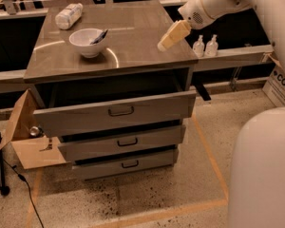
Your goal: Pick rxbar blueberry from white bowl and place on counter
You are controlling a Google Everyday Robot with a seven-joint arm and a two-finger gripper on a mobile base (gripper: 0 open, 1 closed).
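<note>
While pincer (pixel 173 36) hovers over counter (pixel 133 37), box (pixel 281 83) reads "cor"

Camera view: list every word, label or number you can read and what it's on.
"cor": dark letters on the pale box, cut off at the right edge.
Unreadable: print on the rxbar blueberry in the white bowl.
Unreadable: label on the lying bottle on the counter.
No text: the claw, above the counter's right side.

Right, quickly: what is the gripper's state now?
Gripper: above the counter, right side, holding nothing visible; open or closed cannot be told.
</note>
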